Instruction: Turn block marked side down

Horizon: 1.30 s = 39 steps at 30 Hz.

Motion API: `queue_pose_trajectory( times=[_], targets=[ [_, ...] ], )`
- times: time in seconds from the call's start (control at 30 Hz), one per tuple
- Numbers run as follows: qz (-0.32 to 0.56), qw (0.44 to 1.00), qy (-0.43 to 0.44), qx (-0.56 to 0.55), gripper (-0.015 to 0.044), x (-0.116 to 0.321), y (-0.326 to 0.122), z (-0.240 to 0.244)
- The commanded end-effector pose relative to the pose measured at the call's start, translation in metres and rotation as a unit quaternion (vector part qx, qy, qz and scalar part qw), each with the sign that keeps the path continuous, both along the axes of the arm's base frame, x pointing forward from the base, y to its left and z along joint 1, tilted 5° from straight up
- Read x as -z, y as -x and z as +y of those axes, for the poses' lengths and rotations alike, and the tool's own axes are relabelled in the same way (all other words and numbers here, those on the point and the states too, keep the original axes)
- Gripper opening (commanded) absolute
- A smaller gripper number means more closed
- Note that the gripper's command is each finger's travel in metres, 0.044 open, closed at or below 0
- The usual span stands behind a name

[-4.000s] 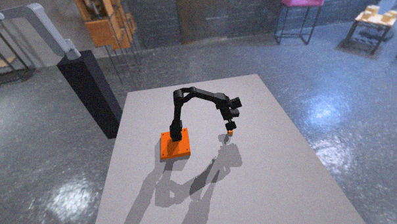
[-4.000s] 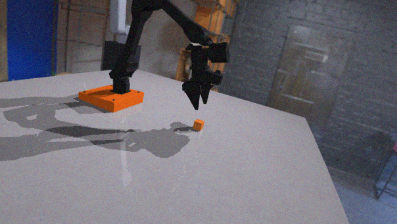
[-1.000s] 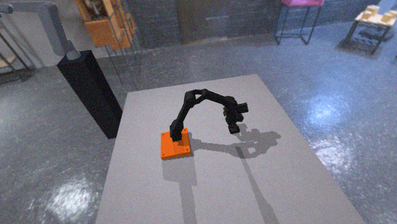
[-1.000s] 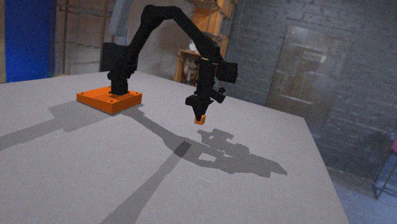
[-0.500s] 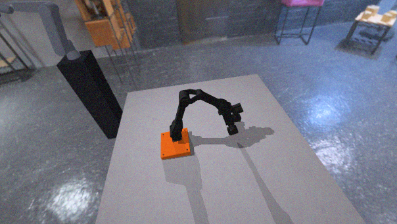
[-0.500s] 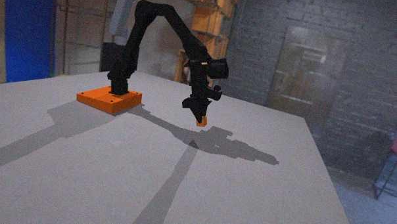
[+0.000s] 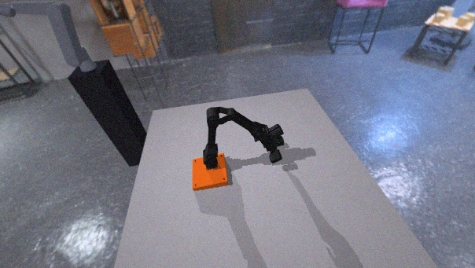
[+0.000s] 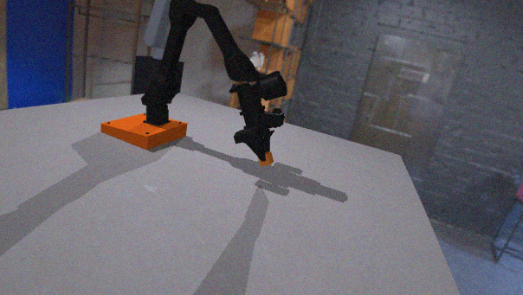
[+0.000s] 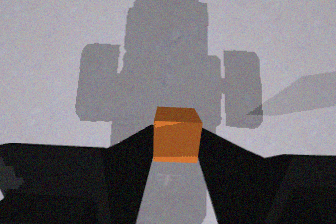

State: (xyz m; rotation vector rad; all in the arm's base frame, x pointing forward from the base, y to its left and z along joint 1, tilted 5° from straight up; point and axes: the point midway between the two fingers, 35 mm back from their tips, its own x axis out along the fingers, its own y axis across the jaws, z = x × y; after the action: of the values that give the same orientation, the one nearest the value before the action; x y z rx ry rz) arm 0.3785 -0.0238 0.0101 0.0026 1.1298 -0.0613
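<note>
An orange block (image 8: 268,158) (image 9: 176,141) is held between the fingertips of my gripper. In the wrist view one face is turned to the camera and a darker face shows above it. No mark shows on the visible faces, so I cannot tell which way the marked side points. My gripper (image 9: 175,131) is shut on the block and points down, tilted, in the exterior view. The block hangs a little above the table (image 7: 169,222) (image 8: 346,245), with the shadow of the gripper below and beyond it. In the top view the arm hides the block.
The arm's orange base (image 7: 200,179) (image 8: 125,130) stands on the table, behind the gripper. A black pedestal (image 7: 114,116) with a grey arm (image 7: 64,35) stands beyond the table's edge. Shelves (image 7: 118,30) and a pink chair (image 7: 363,2) are farther off.
</note>
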Motion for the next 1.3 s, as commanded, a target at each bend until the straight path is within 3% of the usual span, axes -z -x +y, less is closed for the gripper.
queue_pose_trajectory(
  times=[0.0,0.67,1.27],
  targets=[
    [-0.016,1.000,0.001,-0.004,0.0000,0.000,0.003,0.001],
    [-0.156,0.988,0.006,-0.007,0.0000,0.031,-0.008,-0.001],
    [-0.272,0.962,0.013,-0.011,0.0000,0.029,0.006,0.000]
  ],
)
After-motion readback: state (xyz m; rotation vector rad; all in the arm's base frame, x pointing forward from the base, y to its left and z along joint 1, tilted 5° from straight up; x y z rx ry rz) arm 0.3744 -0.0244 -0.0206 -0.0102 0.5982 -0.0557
